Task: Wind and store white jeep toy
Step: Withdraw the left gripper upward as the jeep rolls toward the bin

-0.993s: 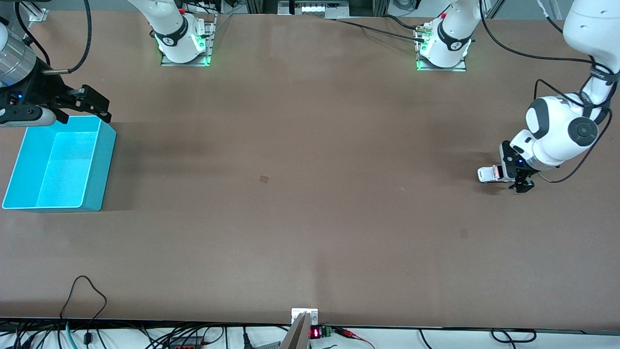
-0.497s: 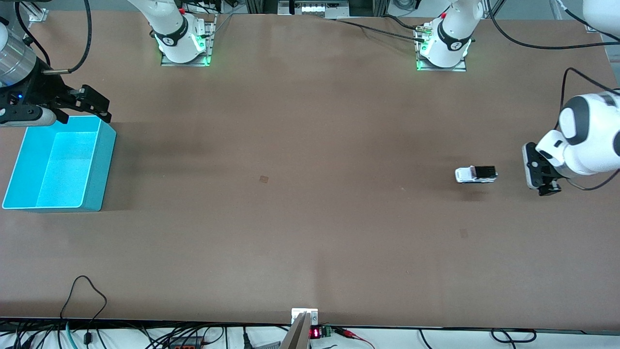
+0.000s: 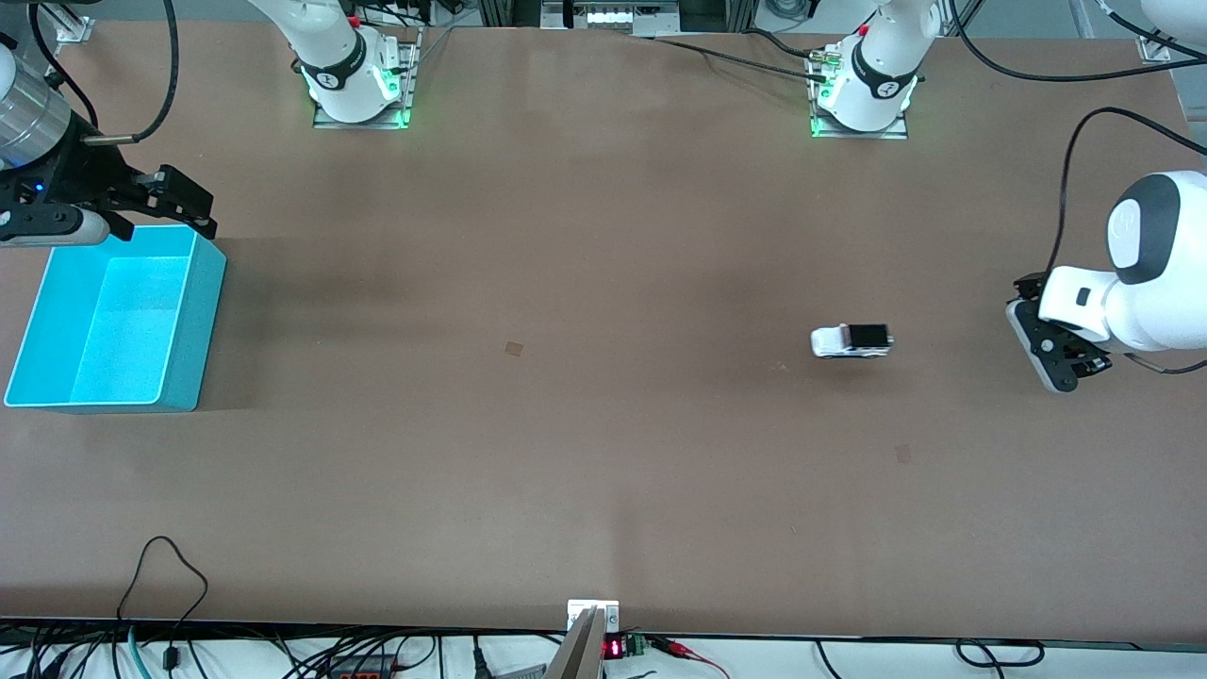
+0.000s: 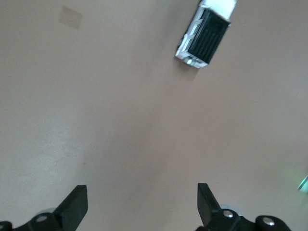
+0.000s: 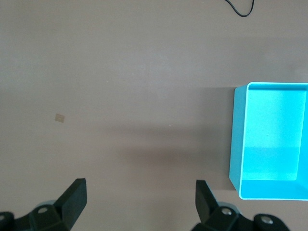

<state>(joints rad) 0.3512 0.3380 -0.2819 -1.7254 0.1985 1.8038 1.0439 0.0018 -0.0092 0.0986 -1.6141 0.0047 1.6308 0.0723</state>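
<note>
The jeep (image 3: 851, 341) (image 4: 206, 33) is set on the table (image 3: 603, 453), toward the left arm's end, on its wheels. The left gripper (image 3: 1054, 351) (image 4: 139, 204) is held high over the table near that end, apart from the jeep, fingers spread. A bin (image 3: 113, 319) (image 5: 270, 139) is placed at the right arm's end, well apart from the jeep. The right gripper (image 3: 179, 203) (image 5: 139, 202) is held above the bin's edge nearest the bases, fingers spread, waiting.

High front camera facing arms, both wrist cameras looking down at table (image 3: 603, 424)

Left hand (image 3: 1061, 363) and right hand (image 3: 179, 203) both gape, empty.
</note>
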